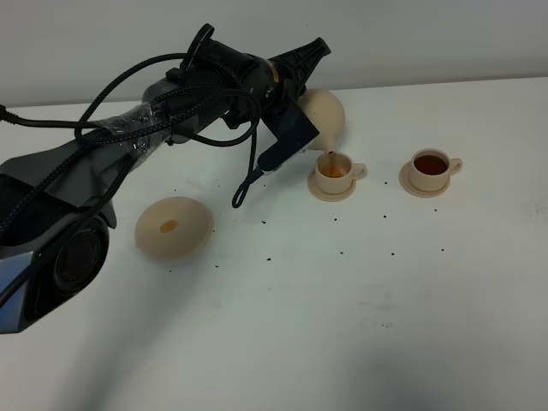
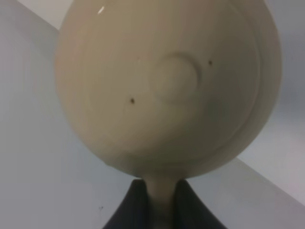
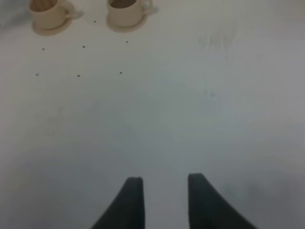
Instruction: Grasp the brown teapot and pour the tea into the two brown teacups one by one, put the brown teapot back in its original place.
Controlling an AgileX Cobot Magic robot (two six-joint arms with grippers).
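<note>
Left gripper (image 2: 162, 218) pinches teapot (image 2: 167, 90) by thin handle (image 2: 161, 193), pouring into cup (image 1: 336, 178) below: glazed, heavy, likely slippery; right gripper (image 3: 164, 200) gapes empty.

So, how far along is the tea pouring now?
Done: the right teacup holds tea. In hand: the left gripper tilts the brown teapot, tea streaming into the left teacup. Left: setting the teapot back on the large saucer.

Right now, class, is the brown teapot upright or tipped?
Tipped. The brown teapot leans spout-down above the nearer teacup, and a thin stream of tea falls from it into that cup.
</note>
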